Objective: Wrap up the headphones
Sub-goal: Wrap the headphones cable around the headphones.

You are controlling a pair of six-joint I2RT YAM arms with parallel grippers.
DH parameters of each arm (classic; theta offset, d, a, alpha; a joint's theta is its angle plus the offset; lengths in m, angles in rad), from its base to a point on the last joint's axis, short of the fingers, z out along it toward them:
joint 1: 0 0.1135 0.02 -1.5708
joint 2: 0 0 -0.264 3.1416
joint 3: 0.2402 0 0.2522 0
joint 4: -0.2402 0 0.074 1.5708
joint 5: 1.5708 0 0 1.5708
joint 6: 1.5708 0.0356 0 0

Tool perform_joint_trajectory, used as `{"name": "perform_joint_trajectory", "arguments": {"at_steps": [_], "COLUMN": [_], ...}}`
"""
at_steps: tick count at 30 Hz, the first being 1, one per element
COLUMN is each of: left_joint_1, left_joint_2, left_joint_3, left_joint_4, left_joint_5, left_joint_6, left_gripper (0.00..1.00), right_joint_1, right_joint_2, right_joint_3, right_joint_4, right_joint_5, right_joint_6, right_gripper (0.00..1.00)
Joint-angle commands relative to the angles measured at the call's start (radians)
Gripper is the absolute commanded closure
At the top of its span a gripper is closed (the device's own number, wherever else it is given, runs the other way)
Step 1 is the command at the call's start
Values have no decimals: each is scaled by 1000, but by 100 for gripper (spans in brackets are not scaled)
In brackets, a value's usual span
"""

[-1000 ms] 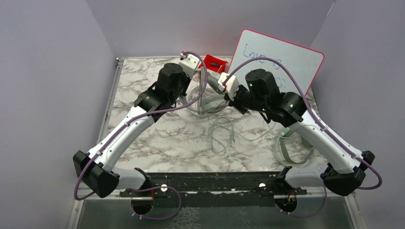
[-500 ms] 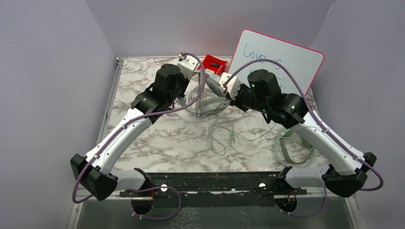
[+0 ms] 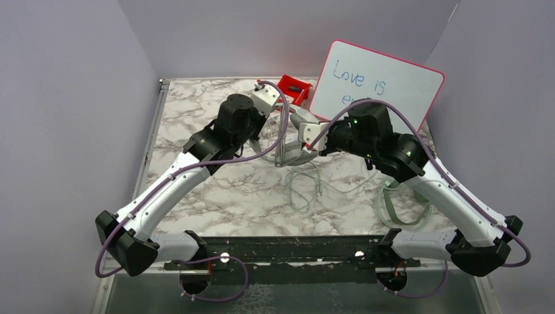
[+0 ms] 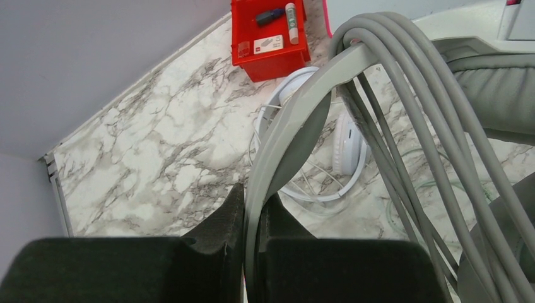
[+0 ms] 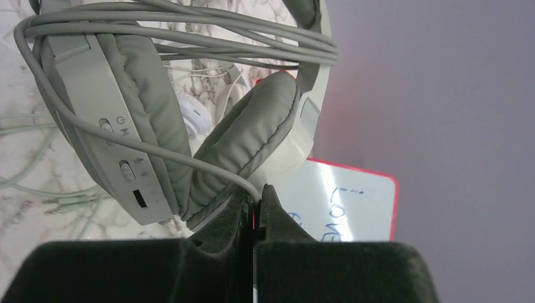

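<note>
A grey-green pair of headphones [image 3: 293, 145] hangs above the table's middle back, between my two grippers. My left gripper [image 4: 254, 203] is shut on its headband [image 4: 293, 129]. Several turns of its cable [image 4: 410, 60] lie over the band and the padded cups [image 5: 249, 142]. My right gripper [image 5: 255, 199] is shut on the free stretch of that cable [image 5: 211, 165], just below the cups. A white pair of headphones [image 4: 349, 144] lies on the table underneath. A pale mint pair [image 3: 394, 204] lies at the right, partly hidden under my right arm.
A red box [image 3: 292, 88] with small items stands at the back, close behind the held headphones. A whiteboard [image 3: 386, 77] with blue writing leans at the back right. Loose mint cable [image 3: 303, 184] sprawls over the marble table [image 3: 216, 196] in the middle.
My right arm has risen a little with the cable, uncovering more of the whiteboard's writing. My left gripper has shifted a little right with the headband.
</note>
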Motion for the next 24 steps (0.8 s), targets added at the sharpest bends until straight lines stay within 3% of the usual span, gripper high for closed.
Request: {"name": "perform_joint_trajectory", "arguments": {"at_steps": [1,4,7,9,17,24], "left_joint_1": [-24,-27,-26,-27,-32,-47], "left_joint_2": [-43,-41,-27,-13,-23,-90], "left_joint_3": [-36,-35,-28,-22,-58,-87], "left_joint_4": [-84,-95,-108,-124,-104,-80], "left_joint_5": [145,136,69,48,63,153], "left_joint_6": [102,98,77,71,76,95], "left_gripper": [100,100,100,100,100,100], "right_joint_1": [-21,-21,-21,-21,-20,-22], "right_joint_2": [-26,21,-10,-36,50,129], "right_joint_3": [33,135,128,108,169,137], "right_joint_4": [179,68,44,44,205,273], "right_joint_5": [32,-56,-117,-142,-251,-242], "right_joint_6": [-210,-229,-231,-235,-146,-348], "right_gripper": [100,98,94,99,100,100]}}
